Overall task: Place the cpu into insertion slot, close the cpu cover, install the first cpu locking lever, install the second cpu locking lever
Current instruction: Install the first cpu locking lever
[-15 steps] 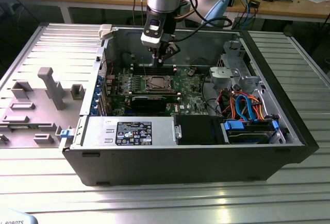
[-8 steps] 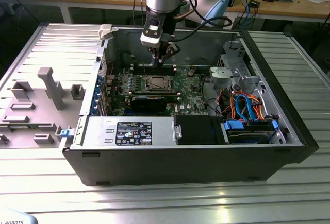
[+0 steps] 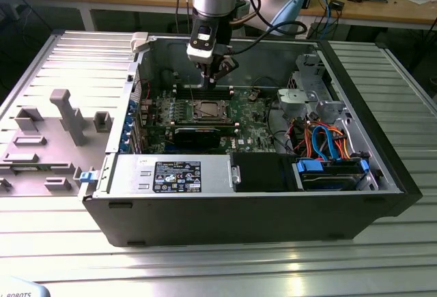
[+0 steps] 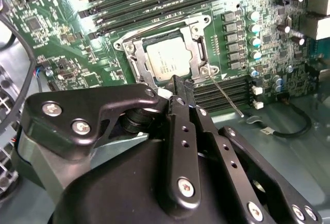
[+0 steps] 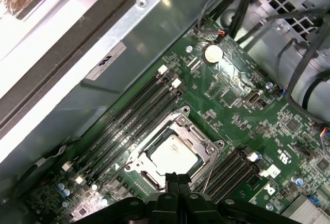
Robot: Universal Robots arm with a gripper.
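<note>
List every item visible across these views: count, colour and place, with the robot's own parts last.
Open black computer case: one, on the ribbed metal table.
Green motherboard: one, on the case floor.
Square silver-rimmed insertion slot: one, mid-board.
Dull silver square cpu: one, seated in the slot.
Thin silver cpu cover frame: one, flat around the chip.
Thin metal locking levers: two, one angled off the slot's corner, the other along the slot's opposite side.
Black memory slots: several, beside the slot.
Grey removed side panel: one, at the exterior view's left.
Black gripper: one, fingers together, just above the slot's edge.

text: "ROBOTS" | on: white plate (image 3: 20, 291) | exterior view's lower left
</note>
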